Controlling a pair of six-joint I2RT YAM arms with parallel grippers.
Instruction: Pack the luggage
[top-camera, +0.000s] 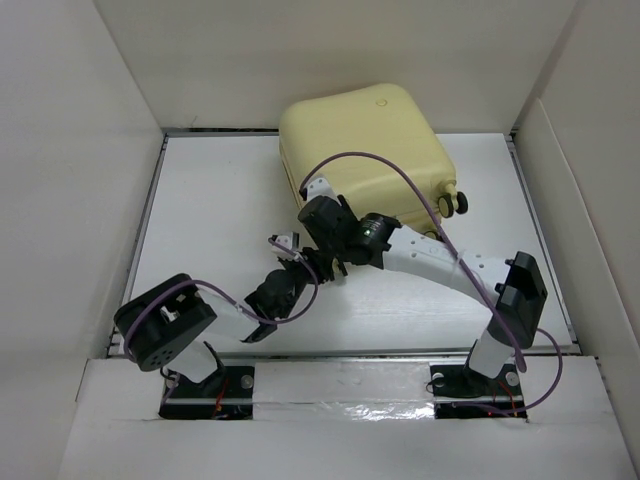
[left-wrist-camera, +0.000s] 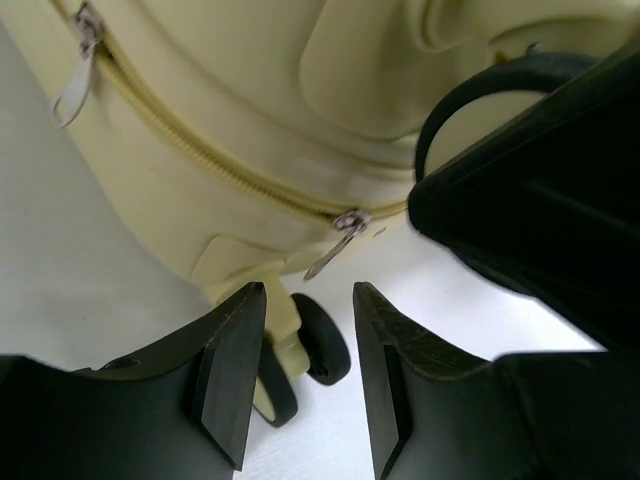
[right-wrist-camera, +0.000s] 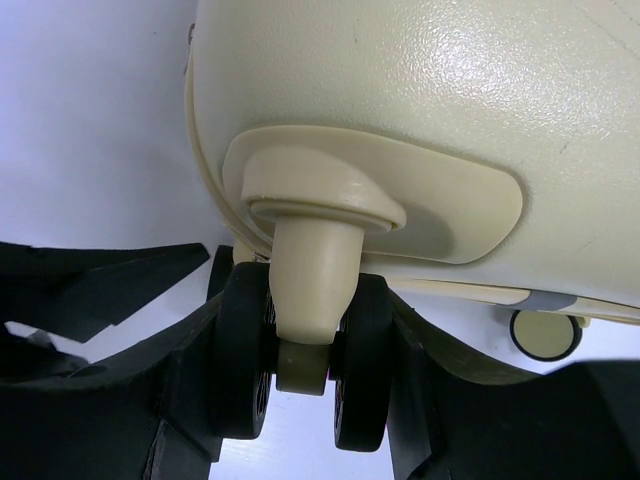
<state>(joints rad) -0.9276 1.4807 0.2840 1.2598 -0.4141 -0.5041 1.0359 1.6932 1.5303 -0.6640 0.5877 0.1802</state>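
My pale yellow hard-shell suitcase (top-camera: 365, 150) sits far back on the white table (top-camera: 220, 260), wheel end toward me, length running away. The right gripper (right-wrist-camera: 310, 295) pinches a pair of small black wheels (right-wrist-camera: 242, 350) (the left gripper (left-wrist-camera: 308, 310) is spread, holding nothing).

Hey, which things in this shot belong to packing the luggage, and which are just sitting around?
Part of the job:
- luggage, closed
- its zipper pull
- its twin-wheel caster, clamped by the right gripper
- left gripper, open near the zipper pull

Just there:
- table
- white side walls
- purple cable
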